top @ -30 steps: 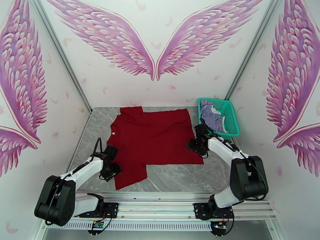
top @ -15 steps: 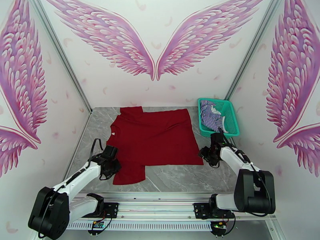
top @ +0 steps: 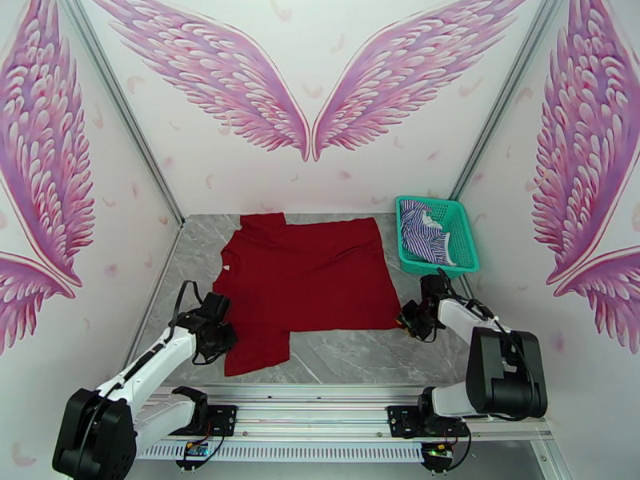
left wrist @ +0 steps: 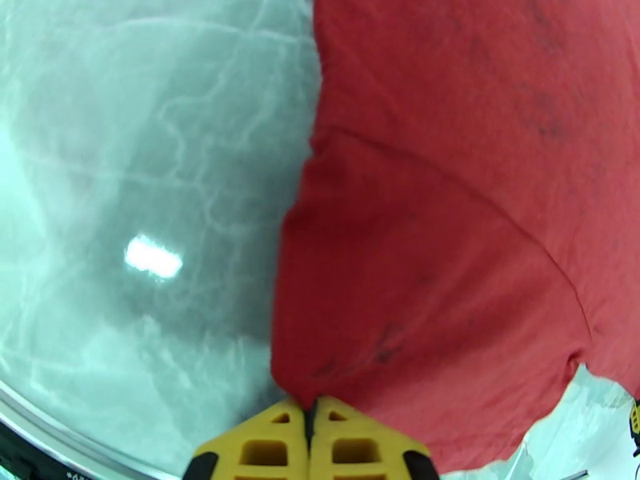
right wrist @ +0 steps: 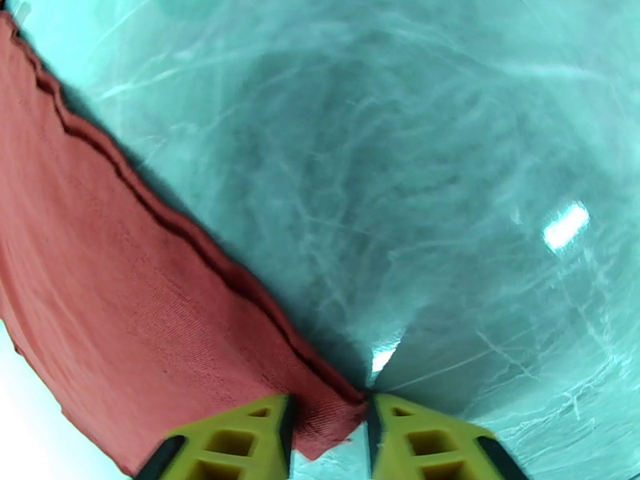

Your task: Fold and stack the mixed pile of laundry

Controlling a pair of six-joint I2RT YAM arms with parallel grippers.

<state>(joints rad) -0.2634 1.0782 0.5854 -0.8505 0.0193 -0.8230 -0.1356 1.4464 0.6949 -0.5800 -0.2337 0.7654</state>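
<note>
Both arms have been shifting since the earlier pics: L gripper (left wrist: 310, 408) has pulled back toward the near-left and closed, and R gripper (right wrist: 328, 411) has come off the shirt's right edge down to its near-right corner.

L jaws are pressing together, w/ the edge of the T-shirt (top: 312, 274) pinched at the tips, at the near sleeve (top: 256, 354). R jaws are standing a little apart w/ the hem corner (right wrist: 332, 422) lying between them; can't tell if they're biting yet.

T-shirt is lying flat mid-table (top: 360, 358), collar to the left, hem to the right, so its long axis is running left-right. Both grippers are sitting on its near edge, L nearer the sleeve, R nearer the hem, and the body is spreading away from them toward the far wall. Prob. the fold is going to carry that near edge away from the bases.

Striped shirt (top: 422, 234) is waiting in the basket (top: 432, 201), far right, nearer the R arm.
</note>
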